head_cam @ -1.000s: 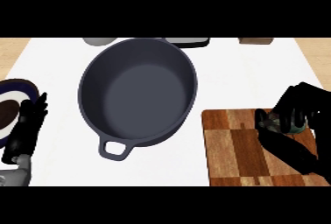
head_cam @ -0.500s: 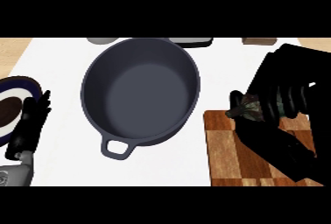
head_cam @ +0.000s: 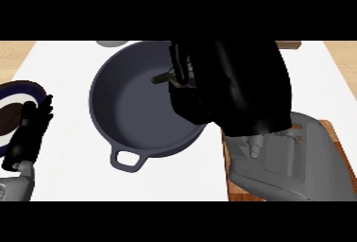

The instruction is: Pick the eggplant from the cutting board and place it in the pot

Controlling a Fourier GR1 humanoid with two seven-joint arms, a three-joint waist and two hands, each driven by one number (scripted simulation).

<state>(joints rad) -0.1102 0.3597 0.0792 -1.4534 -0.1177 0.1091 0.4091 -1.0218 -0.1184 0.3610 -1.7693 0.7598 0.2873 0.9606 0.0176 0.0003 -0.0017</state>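
A dark grey oval pot [head_cam: 129, 106] with a loop handle at its near end stands on the white counter. My right hand [head_cam: 223, 80] hangs over the pot's right half, fingers curled round the eggplant [head_cam: 169, 78], of which only a small dark tip with its stem shows at the hand's left. The wooden cutting board [head_cam: 335, 137] is mostly hidden under my right forearm. At the view's left edge my left hand [head_cam: 28, 132] rests open and still.
A dark blue plate [head_cam: 14, 101] with something brown on it lies at the left edge, beside my left hand. A grey object [head_cam: 111, 43] peeks in behind the pot. A brown item [head_cam: 287, 45] sits at the back right.
My right hand has lifted the eggplant off the cutting board and carried it left, from above the board to above the pot. My left hand stays put.
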